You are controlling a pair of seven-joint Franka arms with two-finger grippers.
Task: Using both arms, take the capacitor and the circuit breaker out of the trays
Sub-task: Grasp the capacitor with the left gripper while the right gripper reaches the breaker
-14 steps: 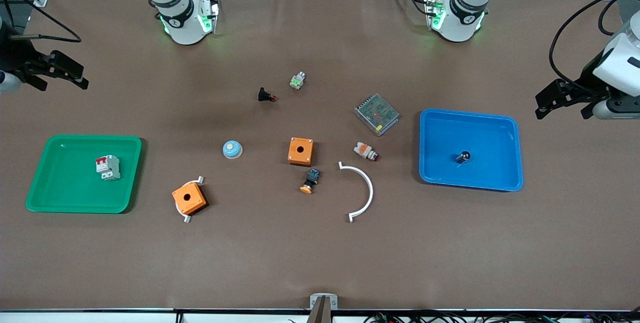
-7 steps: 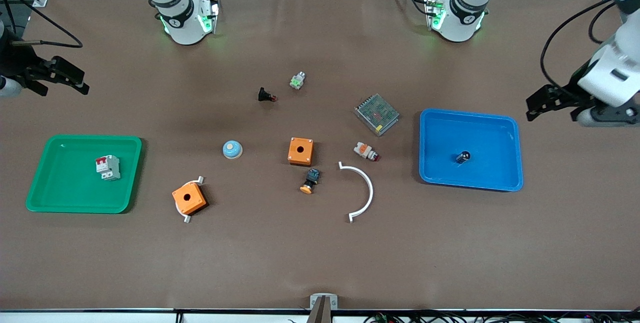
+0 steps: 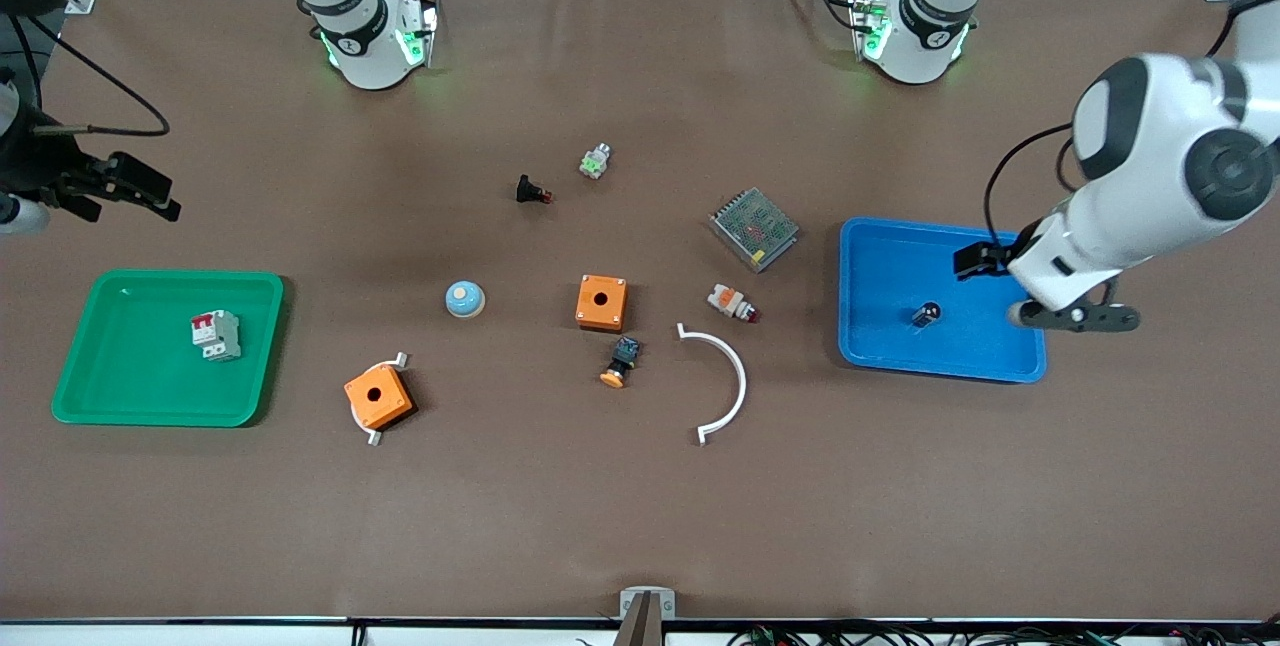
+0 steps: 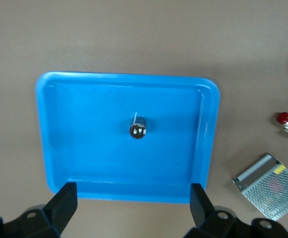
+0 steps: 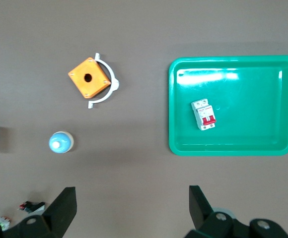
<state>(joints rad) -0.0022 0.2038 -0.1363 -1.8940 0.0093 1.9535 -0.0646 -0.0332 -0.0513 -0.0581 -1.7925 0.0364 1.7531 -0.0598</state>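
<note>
The capacitor [image 3: 926,314], a tiny dark cylinder, lies in the blue tray [image 3: 940,229] at the left arm's end of the table. It also shows in the left wrist view [image 4: 138,128], inside the tray [image 4: 126,77]. My left gripper [image 3: 975,259] hangs high over this tray, open and empty [image 4: 131,208]. The breaker [image 3: 216,335], white-grey with a red switch, lies in the green tray [image 3: 170,276] at the right arm's end and shows in the right wrist view [image 5: 204,114]. My right gripper [image 3: 130,191] is open and empty [image 5: 131,210], over bare table beside the green tray [image 5: 233,59].
Between the trays lie two orange boxes [image 3: 601,302] [image 3: 378,398], a white arc [image 3: 735,376], a mesh power supply [image 3: 754,227], a blue dome [image 3: 465,299], a white-and-orange button [image 3: 732,303], an orange-capped black button [image 3: 621,362] and a red-tipped black part [image 3: 532,191].
My left arm has swung in from the table's end until its gripper is over the blue tray. My right gripper has shifted a little toward the green tray. The capacitor and breaker have not moved.
</note>
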